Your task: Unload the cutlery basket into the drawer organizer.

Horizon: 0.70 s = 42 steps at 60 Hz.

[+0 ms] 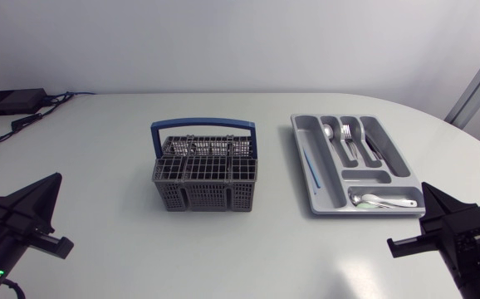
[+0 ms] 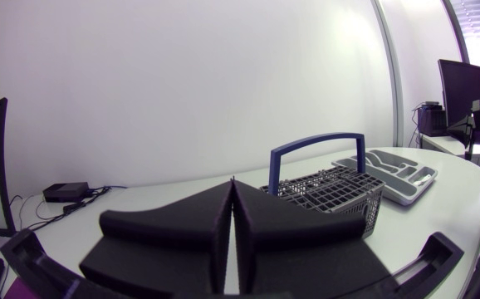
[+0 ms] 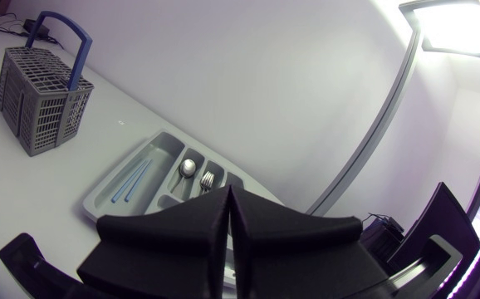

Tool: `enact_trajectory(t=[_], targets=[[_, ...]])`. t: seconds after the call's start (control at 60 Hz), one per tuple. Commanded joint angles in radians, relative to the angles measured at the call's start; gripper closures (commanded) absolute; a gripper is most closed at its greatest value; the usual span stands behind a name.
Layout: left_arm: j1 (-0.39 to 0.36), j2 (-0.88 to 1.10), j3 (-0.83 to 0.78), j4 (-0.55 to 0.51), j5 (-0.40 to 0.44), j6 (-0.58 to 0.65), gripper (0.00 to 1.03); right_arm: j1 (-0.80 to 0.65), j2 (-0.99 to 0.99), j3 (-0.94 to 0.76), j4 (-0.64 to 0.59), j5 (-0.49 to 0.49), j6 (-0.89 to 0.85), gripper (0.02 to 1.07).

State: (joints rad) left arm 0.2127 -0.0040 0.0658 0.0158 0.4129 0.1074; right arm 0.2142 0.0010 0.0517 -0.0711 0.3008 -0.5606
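Here's the cutlery basket (image 1: pixel 203 170), grey mesh with a blue handle standing upright, sitting on the white table (image 1: pixel 99 141). Everything is placed from that basket. Off to its right, near but not touching, lies the grey drawer organizer (image 1: pixel 394 158). In its long slots there's a spoon (image 1: pixel 329 131) and a fork (image 1: pixel 347 133) side by side. A pair of thin blue sticks (image 1: pixel 311 166) lies in the slot nearest the basket. More spoons (image 1: pixel 381 200) lie in the crosswise slot at its near end.

The left gripper (image 2: pixel 232 195) sits well apart from the basket, on its near left side. Its two wedge fingers are pressed flat together with nothing between them. The right gripper (image 3: pixel 228 195) sits well to the basket's near right, past the organizer's near end. Its fingers are closed tight too, and it grips nothing. Far off to the basket's left, a small black box (image 1: pixel 12 101) with cables rests at the table's back edge.
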Motion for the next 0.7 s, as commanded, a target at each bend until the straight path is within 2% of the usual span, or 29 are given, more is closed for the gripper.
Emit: enact_trajectory(t=[0.0,0.683], targets=[[-0.010,-0.010,-0.021,-0.007,-0.002,-0.021,1.00,-0.010,-0.009,-0.018,0.014,0.011,0.010,1.01],[-0.039,-0.010,-0.032,-0.054,-0.003,0.032,1.00,-0.030,-0.009,-0.012,-0.033,-0.031,-0.004,1.01]])
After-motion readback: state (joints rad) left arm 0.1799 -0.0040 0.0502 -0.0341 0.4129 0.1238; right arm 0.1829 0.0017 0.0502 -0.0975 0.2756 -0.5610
